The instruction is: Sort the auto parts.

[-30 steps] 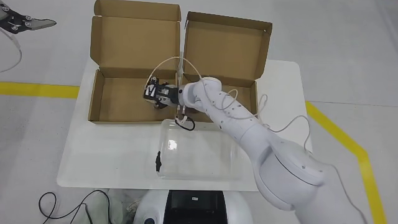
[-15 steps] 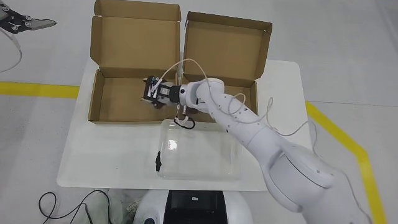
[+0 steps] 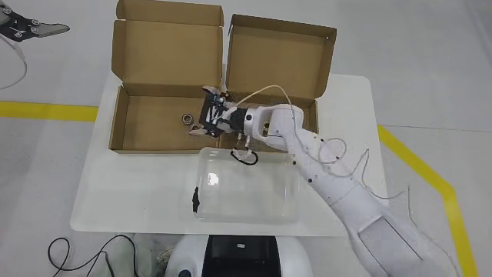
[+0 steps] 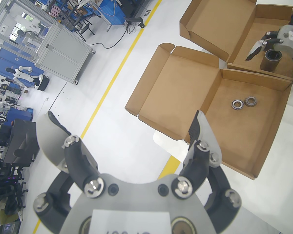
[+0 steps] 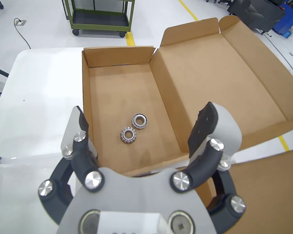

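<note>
The right hand (image 3: 201, 111) partly covers the rim of the dark cylinder (image 4: 269, 62).

Two bearings (image 5: 128, 135), two boxes (image 3: 151, 125), one sleeve (image 4: 271, 62)

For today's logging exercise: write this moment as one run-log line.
right gripper: open, by boxes' junction | left gripper: open, over floor | left box: two bearings | right box: cylinder

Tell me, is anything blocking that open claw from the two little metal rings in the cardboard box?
Nothing visible does. The right gripper hangs open over the near edge of the cardboard box. The two bearings lie side by side on the bare box floor, away from its walls, with only open air between them and the fingers.
</note>
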`<state>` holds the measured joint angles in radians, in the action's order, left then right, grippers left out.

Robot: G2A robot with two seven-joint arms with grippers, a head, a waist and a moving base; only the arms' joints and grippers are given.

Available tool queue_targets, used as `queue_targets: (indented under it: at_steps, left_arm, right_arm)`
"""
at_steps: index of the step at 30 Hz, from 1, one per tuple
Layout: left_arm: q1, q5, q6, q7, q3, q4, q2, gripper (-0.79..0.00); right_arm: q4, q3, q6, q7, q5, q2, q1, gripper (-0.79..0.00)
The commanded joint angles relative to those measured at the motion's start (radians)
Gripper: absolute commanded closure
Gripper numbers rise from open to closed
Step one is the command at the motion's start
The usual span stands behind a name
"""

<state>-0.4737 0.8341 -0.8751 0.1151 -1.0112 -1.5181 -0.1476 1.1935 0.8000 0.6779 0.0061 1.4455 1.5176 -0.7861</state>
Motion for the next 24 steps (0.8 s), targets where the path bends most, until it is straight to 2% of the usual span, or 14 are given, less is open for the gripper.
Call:
queue_targets:
  at_steps: [1,6,10,16,24]
  left_arm:
    - [0.000,0.000,0.000,0.000,0.000,0.000,0.000,-0.785]
    - [0.000,0.000,0.000,0.000,0.000,0.000,0.000,-0.785]
    - [0.000,0.000,0.000,0.000,0.000,0.000,0.000,-0.785]
    - [0.000,0.000,0.000,0.000,0.000,0.000,0.000,-0.785]
    - [0.000,0.000,0.000,0.000,0.000,0.000,0.000,-0.785]
  right_arm:
    - [0.098,0.058,0.011,0.035,0.011,-0.025,-0.065,-0.785]
    - [0.304,0.195,0.045,0.095,0.030,-0.078,-0.224,-0.785]
    - [0.416,0.280,0.061,0.104,0.034,-0.106,-0.326,-0.785]
    - [0.500,0.359,0.063,0.087,0.044,-0.133,-0.430,-0.785]
    - [0.580,0.459,0.025,0.001,0.073,-0.162,-0.564,-0.785]
